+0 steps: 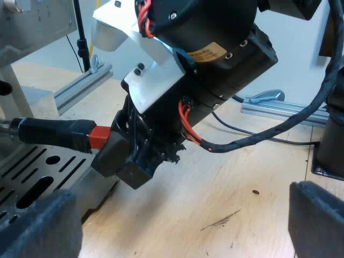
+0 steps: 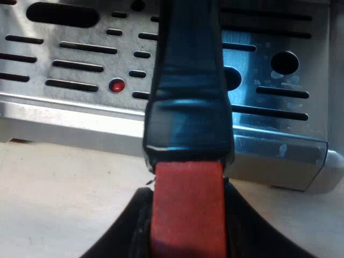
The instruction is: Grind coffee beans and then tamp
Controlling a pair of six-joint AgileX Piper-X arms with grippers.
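Lying about level above the espresso machine's point(image 1: 33, 24) slotted drip tray point(image 1: 60, 161), the holder's dark handle point(image 1: 54, 133) points its red end point(image 1: 100, 137) away from the machine, toward the tabletop point(image 1: 226, 183). The right hand point(image 2: 188, 228), slanting down on its arm, is clamped on that red end. The left hand point(image 1: 177, 226) hangs close by, fingers wide apart.

Wooden table point(image 1: 226, 183), espresso machine point(image 1: 32, 180) (steel) atop

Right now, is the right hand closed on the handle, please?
Shut: the right hand has both fingers against the handle's red end.
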